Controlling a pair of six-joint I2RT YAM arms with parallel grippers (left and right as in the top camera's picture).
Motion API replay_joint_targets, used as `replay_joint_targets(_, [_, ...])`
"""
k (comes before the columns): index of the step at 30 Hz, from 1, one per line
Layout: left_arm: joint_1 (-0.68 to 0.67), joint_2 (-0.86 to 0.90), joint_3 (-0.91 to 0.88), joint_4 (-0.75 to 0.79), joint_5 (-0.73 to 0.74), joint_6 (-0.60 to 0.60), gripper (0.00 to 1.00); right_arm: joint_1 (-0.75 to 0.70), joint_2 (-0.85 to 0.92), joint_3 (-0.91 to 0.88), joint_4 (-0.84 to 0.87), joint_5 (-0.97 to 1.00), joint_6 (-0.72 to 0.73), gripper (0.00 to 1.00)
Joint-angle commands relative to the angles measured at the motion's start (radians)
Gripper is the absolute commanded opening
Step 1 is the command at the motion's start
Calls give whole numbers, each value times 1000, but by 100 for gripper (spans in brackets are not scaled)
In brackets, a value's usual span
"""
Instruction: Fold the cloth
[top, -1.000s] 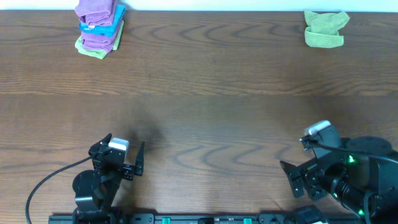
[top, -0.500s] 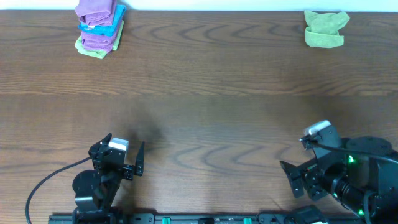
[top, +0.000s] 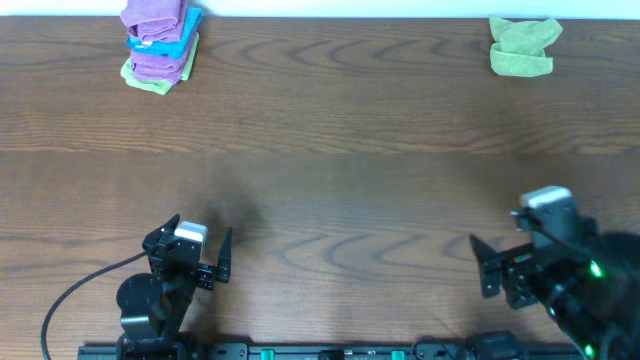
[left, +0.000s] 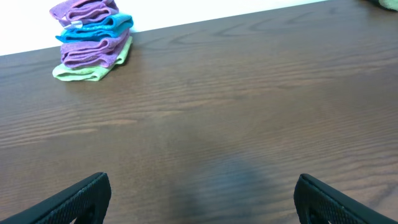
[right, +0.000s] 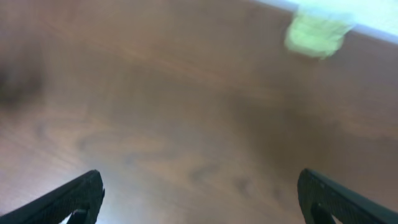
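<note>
A folded purple cloth (top: 155, 17) with a small white tag lies on top of a stack at the table's far left corner; the left wrist view shows it far ahead on the left (left: 83, 10). My left gripper (top: 191, 250) rests near the front edge, open and empty (left: 201, 190), far from the stack. My right gripper (top: 508, 247) is at the front right, also open with nothing between its fingers (right: 199, 190).
Under the top cloth the stack holds a bright blue cloth (top: 175, 42), another purple one (top: 158, 64) and a lime-green one (top: 150, 83). A crumpled lime-green cloth (top: 523, 45) lies at the far right corner, blurred in the right wrist view (right: 314, 34). The wooden table (top: 330, 150) spreads between.
The right arm has shifted to the right and slightly away from the front edge; its wrist view is blurred by motion. The left arm and all the cloths have stayed put.
</note>
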Motion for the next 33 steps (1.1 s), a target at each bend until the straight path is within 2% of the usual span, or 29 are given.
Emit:
replay_joint_targets(1, [-3, -8, -24, 3, -2, -4, 95, -31, -109, -94, 94, 17, 0, 99])
replay_joint_targets(7, [-3, -8, -24, 3, -2, -4, 95, -45, -292, -369, 294, 31, 0, 99])
replay_joint_targets(16, [-3, -8, -24, 3, -2, -4, 95, -45, -484, -762, 436, 29, 1, 99])
replay_joint_targets(27, [-3, -8, -24, 3, -2, -4, 95, -45, -669, -1018, 515, 30, 1, 99])
replay_joint_targets(33, [-3, -8, -24, 3, -2, -4, 95, -46, -671, -1073, 515, 31, 1, 99])
